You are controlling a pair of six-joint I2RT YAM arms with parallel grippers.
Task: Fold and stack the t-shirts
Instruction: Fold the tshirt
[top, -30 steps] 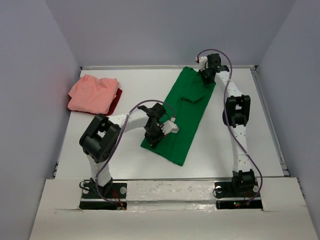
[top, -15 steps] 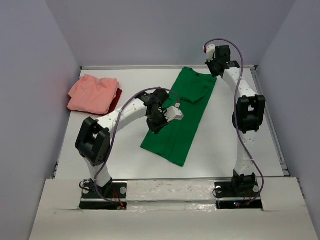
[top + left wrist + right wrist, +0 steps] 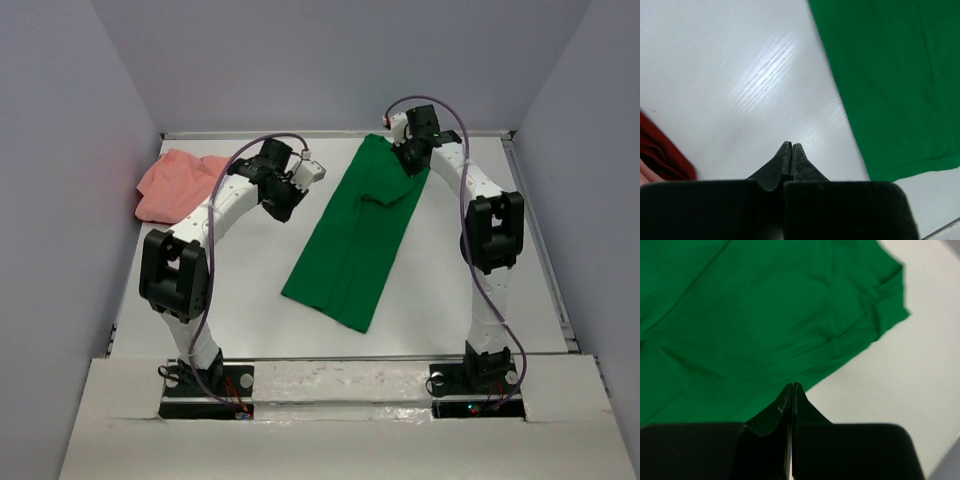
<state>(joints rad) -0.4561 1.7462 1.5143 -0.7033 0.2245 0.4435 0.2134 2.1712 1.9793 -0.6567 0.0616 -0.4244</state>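
Over on the far left of the table (image 3: 250,290), the salmon-pink t-shirt (image 3: 175,185) sits in a loose, rumpled heap against the left edge. The left wrist camera catches a sliver of dark red cloth (image 3: 660,155) right beside it, at the left border of that view.

Moving right, the left arm reaches across the far left part of the table, and the left gripper (image 3: 791,147) hangs over bare white surface. Its two fingers are pressed tight together and there is nothing between them. The dark red cloth lies to one side of the tips and green cloth to the other, and the tips touch neither.

Centre stage is the bright green t-shirt (image 3: 355,240), laid out flat as a long, narrow band. It runs on a slant from the far side, right of centre, down towards the near middle of the table. Its far end shows an extra layer of cloth folded over. It lies well apart from the pink heap.

On the right, the right arm stands tall and bends over the far end of the green shirt. The right gripper (image 3: 792,386) is pinched fully closed too, with no cloth caught between its fingers. Its tips point down just at the shirt's edge, where green meets white table. Whether they actually touch the cloth cannot be told from these views
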